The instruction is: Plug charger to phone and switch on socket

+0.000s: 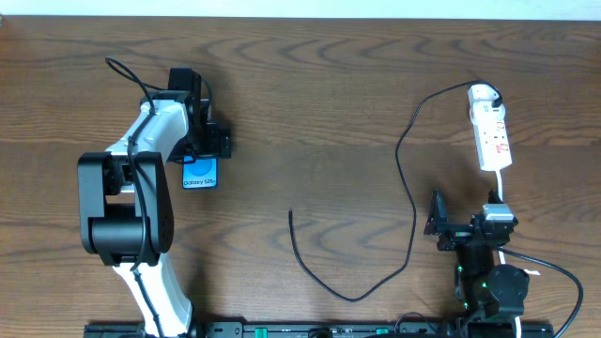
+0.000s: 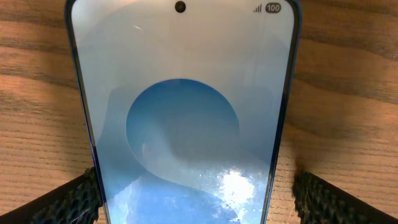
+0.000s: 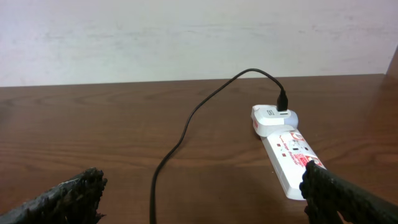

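The phone (image 1: 199,176) lies flat at the left of the table, its blue screen (image 2: 183,124) filling the left wrist view. My left gripper (image 1: 201,143) (image 2: 196,200) hovers over it, open, one finger on each side of the phone's long edges. The white socket (image 1: 494,136) (image 3: 287,157) lies at the back right with a white adapter (image 3: 272,118) plugged in. From there the black charger cable (image 1: 413,221) (image 3: 186,127) loops down across the table to its free end (image 1: 291,216). My right gripper (image 1: 467,223) (image 3: 202,202) is open, just short of the socket, holding nothing.
The socket's white cord (image 1: 526,263) runs down past the right arm base. The left arm (image 1: 131,207) covers the table's left side. A pale wall (image 3: 186,37) stands behind the far table edge.
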Available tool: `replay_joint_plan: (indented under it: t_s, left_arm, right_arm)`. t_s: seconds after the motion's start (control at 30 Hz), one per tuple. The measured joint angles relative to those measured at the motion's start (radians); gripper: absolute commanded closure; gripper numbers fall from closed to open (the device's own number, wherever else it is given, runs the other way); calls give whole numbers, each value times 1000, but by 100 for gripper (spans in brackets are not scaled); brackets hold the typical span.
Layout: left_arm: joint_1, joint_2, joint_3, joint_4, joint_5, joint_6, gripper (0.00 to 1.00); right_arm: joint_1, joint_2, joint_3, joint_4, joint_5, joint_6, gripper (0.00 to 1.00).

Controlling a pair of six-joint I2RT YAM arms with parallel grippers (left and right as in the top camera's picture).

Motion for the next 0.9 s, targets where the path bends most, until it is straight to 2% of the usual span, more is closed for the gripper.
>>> replay_joint_plan:
  t_s: [0.9]
  left_arm:
    - [1, 0, 0, 1, 11, 0, 2]
  right_arm:
    - [0, 0, 0, 0, 0, 0, 1]
